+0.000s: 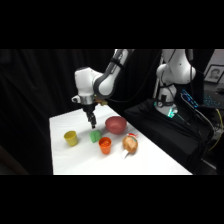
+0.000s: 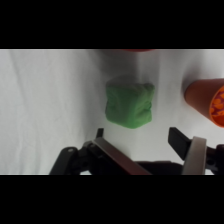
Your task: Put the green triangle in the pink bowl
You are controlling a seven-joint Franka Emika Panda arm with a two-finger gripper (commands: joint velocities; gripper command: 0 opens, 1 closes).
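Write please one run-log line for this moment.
phase: approach | pincer: open, above green triangle, not touching | triangle: on table | pink bowl: holds no triangle | orange cup: beside triangle

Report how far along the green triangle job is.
Done: the gripper is above the green triangle, fingers open either side in the wrist view. In hand: nothing; the triangle lies on the table. Left: close, lift, and drop it in the pink bowl, which looks empty.
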